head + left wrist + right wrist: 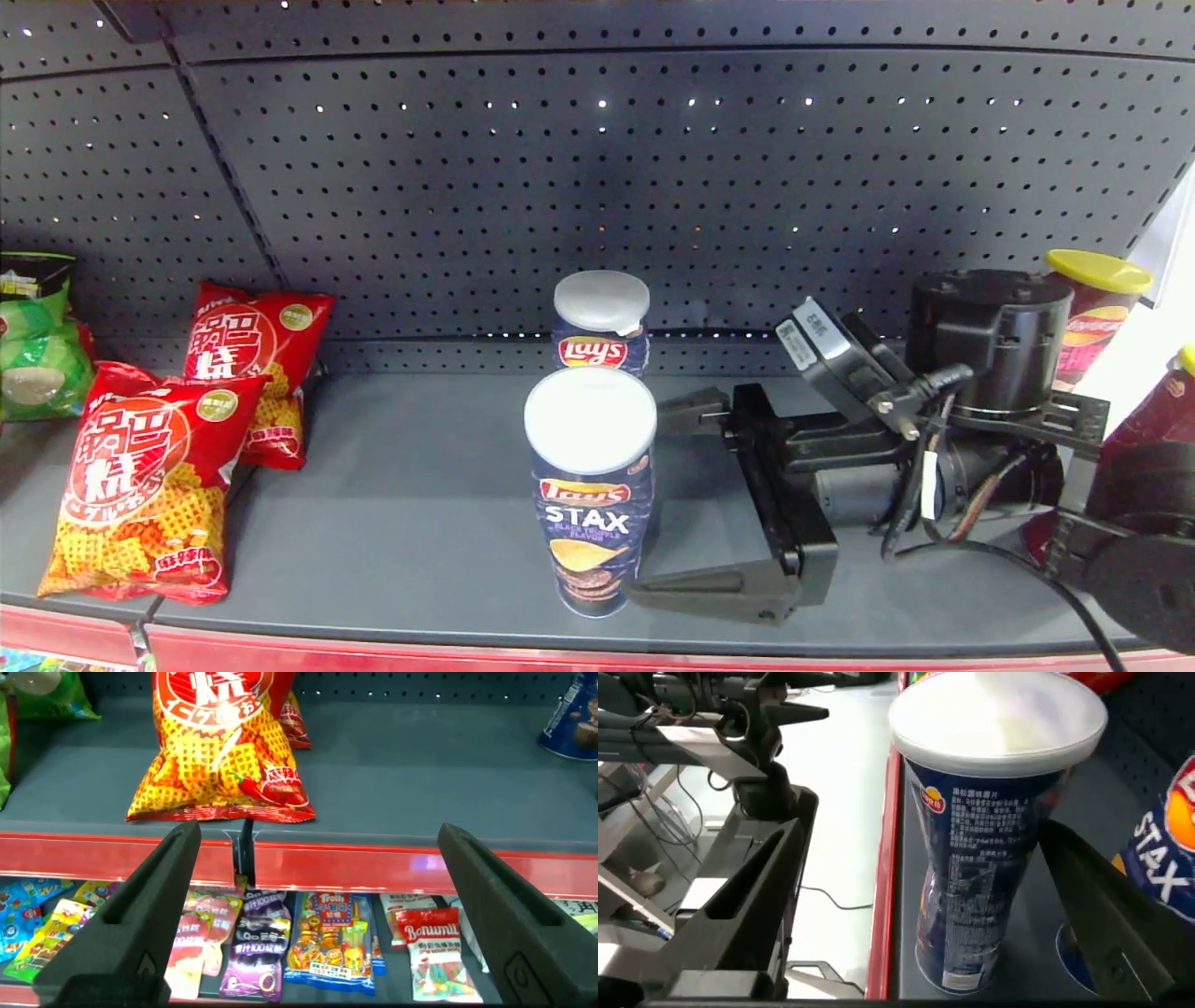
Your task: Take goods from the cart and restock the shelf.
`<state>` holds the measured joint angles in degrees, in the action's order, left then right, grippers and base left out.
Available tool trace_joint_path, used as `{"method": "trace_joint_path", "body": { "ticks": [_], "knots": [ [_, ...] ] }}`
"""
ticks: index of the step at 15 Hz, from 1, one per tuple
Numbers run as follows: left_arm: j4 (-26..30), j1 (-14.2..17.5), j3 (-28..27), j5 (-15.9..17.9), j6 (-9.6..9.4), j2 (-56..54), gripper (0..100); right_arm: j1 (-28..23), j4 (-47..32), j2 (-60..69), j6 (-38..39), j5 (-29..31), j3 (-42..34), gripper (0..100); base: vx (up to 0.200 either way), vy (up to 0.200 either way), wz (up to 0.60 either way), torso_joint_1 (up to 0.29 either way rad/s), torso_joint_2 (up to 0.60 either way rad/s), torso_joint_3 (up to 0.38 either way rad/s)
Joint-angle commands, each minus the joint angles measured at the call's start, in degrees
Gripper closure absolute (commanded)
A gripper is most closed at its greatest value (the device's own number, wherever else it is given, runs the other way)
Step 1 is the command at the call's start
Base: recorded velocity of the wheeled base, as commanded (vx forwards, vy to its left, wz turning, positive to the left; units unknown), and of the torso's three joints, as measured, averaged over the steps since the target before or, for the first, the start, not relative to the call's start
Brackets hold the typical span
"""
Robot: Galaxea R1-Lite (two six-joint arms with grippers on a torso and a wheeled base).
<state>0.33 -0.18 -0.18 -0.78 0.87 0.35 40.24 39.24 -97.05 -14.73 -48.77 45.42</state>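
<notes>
Two dark blue chip cans with white lids stand mid-shelf, the front can [590,485] close to the shelf edge and the back can [602,322] behind it. My right gripper [651,499] lies low on the shelf to the right of the front can, open, fingertips on either side of it without closing. From the right wrist, the front can [985,831] stands upright between the spread fingers [738,905], and the back can [1167,849] is beside it. My left gripper [320,835] hangs open with nothing in it, before the shelf's red front edge [374,863].
Two red snack bags [140,485] [257,373] and a green bag [37,355] fill the shelf's left. Red cans with yellow lids [1092,308] stand at the far right. A perforated back panel [653,187] closes the rear. Candy packets [327,943] hang on the lower tier.
</notes>
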Motion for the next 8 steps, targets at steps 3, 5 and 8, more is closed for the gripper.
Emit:
{"method": "trace_joint_path", "body": {
  "ticks": [3,5,8],
  "knots": [
    [0.02,0.01,0.01,-0.01,0.01,0.09,0,-0.25,0.05,-3.94,0.31,0.00,4.50,0,0.000,0.000,0.00,0.000,0.00,0.000],
    [0.02,0.01,0.01,-0.01,0.01,0.09,0,-1.48,0.13,-3.76,0.31,-0.09,4.06,0,0.000,0.000,0.00,0.000,0.00,0.000],
    [0.02,0.01,0.01,-0.01,0.01,0.09,0,-2.89,0.05,-3.59,0.31,-0.36,3.62,0,0.000,0.000,0.00,0.000,0.00,0.000]
  ]
}}
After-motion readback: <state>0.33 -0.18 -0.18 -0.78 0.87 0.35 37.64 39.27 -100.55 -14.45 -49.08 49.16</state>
